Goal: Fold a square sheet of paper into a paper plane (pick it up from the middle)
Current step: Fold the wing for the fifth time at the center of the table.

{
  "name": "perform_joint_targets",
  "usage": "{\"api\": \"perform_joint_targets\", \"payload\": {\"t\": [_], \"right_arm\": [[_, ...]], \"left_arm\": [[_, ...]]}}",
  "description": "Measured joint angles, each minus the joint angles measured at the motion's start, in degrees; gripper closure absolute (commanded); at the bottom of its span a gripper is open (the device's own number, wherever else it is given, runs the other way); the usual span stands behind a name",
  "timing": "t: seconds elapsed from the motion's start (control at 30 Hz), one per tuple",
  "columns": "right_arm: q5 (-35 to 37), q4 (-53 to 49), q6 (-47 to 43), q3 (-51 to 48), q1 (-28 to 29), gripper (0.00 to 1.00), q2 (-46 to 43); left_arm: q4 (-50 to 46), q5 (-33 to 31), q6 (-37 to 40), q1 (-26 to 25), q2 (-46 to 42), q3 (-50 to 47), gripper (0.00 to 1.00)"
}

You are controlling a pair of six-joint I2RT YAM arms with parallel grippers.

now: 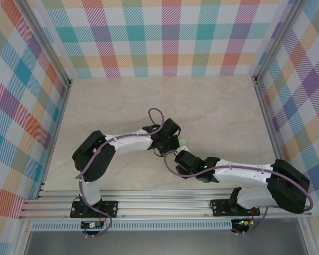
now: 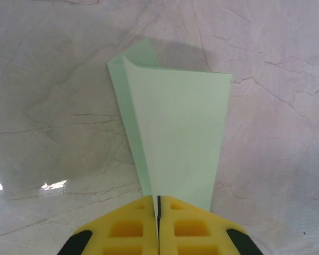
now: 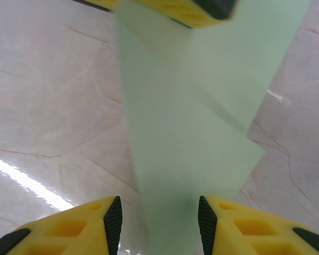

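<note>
Pinching thin, floppy paper [image 2: 175, 133] at its narrow end with closed left gripper [image 2: 158, 212]; straddling it with open right gripper [image 3: 158, 223], gripping nothing.

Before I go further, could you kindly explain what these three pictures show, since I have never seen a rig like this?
The overhead picture shows two robot arms bolted at the near edge of a marble-look table, meeting in the middle. The other two pictures come from cameras on each wrist, looking past yellow fingers. The left gripper is shut on the narrow end of a partly folded pale green sheet of paper. The right gripper stands open with the same paper running between its fingers. Nothing else lies on the table that I can see.
</note>
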Motion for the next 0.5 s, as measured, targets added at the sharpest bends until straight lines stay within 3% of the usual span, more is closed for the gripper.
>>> {"api": "perform_joint_targets", "payload": {"t": [0.5], "right_arm": [[1.9,-0.1,0.6,0.3,0.8,0.71,1.8]], "left_arm": [[0.1,0.3,0.0,0.0,0.3,1.4,0.94]]}}
